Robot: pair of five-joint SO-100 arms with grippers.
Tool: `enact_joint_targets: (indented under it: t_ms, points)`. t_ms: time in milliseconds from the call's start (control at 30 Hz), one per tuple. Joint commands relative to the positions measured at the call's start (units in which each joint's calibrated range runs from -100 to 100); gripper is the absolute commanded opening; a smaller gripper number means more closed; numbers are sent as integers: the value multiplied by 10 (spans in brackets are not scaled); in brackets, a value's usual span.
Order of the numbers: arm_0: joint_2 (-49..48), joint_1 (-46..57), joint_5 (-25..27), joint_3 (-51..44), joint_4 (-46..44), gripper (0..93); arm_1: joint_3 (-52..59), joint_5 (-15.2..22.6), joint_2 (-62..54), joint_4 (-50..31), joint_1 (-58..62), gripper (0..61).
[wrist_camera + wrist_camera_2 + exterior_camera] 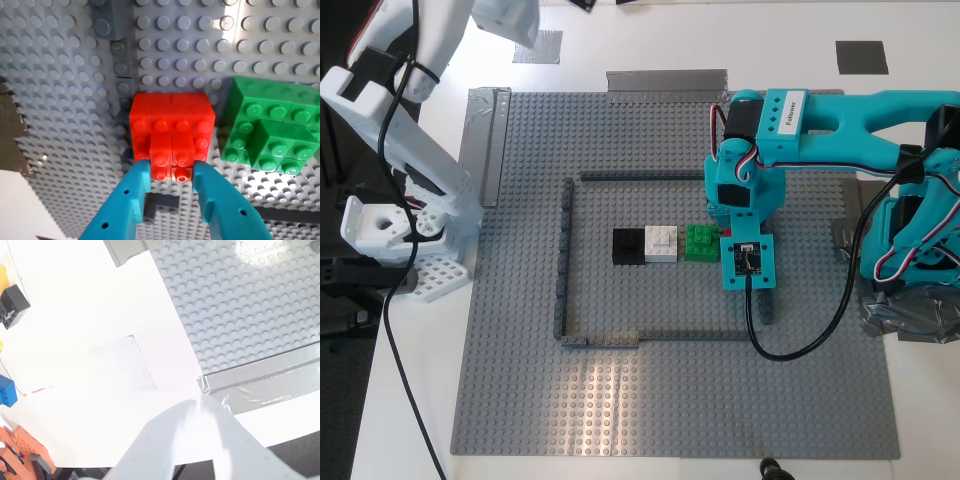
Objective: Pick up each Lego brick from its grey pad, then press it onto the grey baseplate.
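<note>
The red brick (172,137) is clamped between the teal jaws of my first gripper (172,175), the pads closed on its near studded edge; it sits on the grey baseplate (620,400) just beside the green brick (270,132). In the exterior view the red brick is hidden under the teal arm, which stands over the spot next to the green brick (700,242), at the end of a row with the white brick (660,243) and the black brick (628,246) further off.

Step judged to be the press-down. For a good seat, studs should be lined up square with the baseplate grid and the push kept straight down, no tilt. The gap to the green brick is narrow, so a sideways nudge is to be avoided. Whether the brick is fully seated cannot be told. Jaws should be released only once it sits flush.

My second gripper (200,440) hangs over white table off the baseplate edge, near a silver tape strip (260,385); nothing is seen between its jaws, and they are shut. One grey pad (861,56) lies bare, well apart from my first gripper.
</note>
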Motion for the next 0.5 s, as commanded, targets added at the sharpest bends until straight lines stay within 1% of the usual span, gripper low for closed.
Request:
enact_joint_targets:
  t_ms: [0,100,133,167,233,300,367,433,467]
  points:
    - [-10,3,3,-12,10,87,30,4,-60,-34,-32,2]
    - [-10,2,3,-12,11,88,49,12,-65,-52,-51,1]
    - [-10,1,2,-12,11,89,51,4,-65,-58,-54,1]
    - [-10,1,2,-12,11,90,50,4,-62,-60,-54,1]
    - [-10,1,2,-12,11,115,46,14,-59,-67,-53,1]
    - [-10,2,3,-12,14,132,40,13,-54,-72,-58,1]
    - [-10,2,4,-12,15,137,10,15,-30,-58,-61,1]
    - [-10,3,4,-13,15,137,-56,15,15,-16,-61,1]
    - [-10,3,4,-13,15,137,-102,15,45,17,-61,1]
